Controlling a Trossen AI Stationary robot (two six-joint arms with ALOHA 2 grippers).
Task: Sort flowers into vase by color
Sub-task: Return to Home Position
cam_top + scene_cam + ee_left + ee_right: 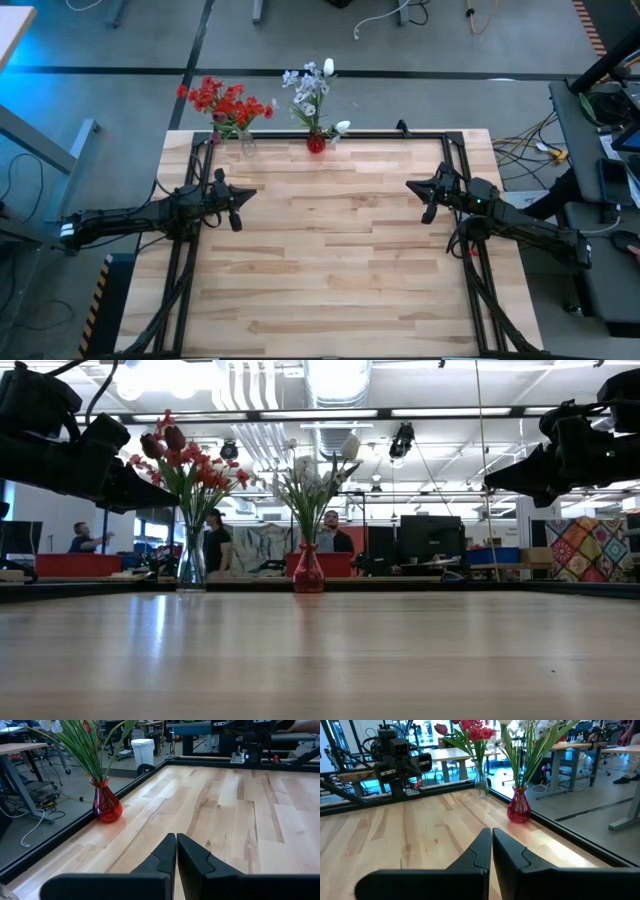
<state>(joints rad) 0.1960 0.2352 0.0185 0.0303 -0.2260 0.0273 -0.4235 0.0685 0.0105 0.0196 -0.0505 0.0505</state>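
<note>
Over the planked wooden counter point(330, 260), seen from above, the left gripper point(236, 207) and right gripper point(427, 197) hang well apart. Beyond the left gripper, at the far edge, the red flowers point(225, 100) stand in a transparent vase point(246, 147). Near it, the white flowers point(311, 85) fill a bulbous red vase point(316, 144).

At counter level both arms are dark shapes cut off by the frame, and people point(335, 538) show behind the vases.

Left wrist view: fingers point(167, 852) pressed together, empty, with the glossy red vase ahead and its blooms cropped.

Right wrist view: fingers point(480, 847) likewise together, holding nothing, with both vases ahead.
</note>
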